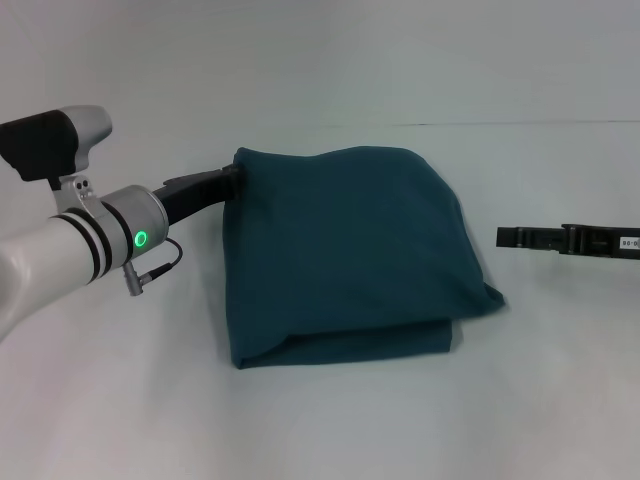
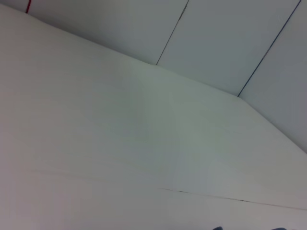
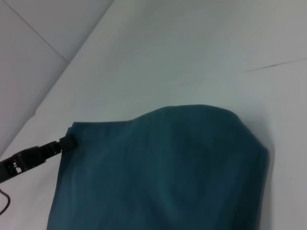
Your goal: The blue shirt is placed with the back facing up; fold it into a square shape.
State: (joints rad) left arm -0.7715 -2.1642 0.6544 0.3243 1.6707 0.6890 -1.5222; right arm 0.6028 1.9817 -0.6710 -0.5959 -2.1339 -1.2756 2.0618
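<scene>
The blue shirt point(image 1: 345, 255) lies folded into a rough square in the middle of the white table, with doubled layers showing along its near edge. It also fills the lower part of the right wrist view point(image 3: 163, 172). My left gripper point(image 1: 232, 180) reaches in from the left and is shut on the shirt's far left corner; the right wrist view shows the left gripper point(image 3: 69, 142) pinching that corner. My right gripper point(image 1: 503, 238) hovers to the right of the shirt, a short gap away from its edge, touching nothing.
The white table point(image 1: 320, 430) spreads around the shirt on all sides. The left arm's wrist, with a green light point(image 1: 141, 238) and a small cable, sits left of the shirt. The left wrist view shows only bare table point(image 2: 144, 158) and wall panels.
</scene>
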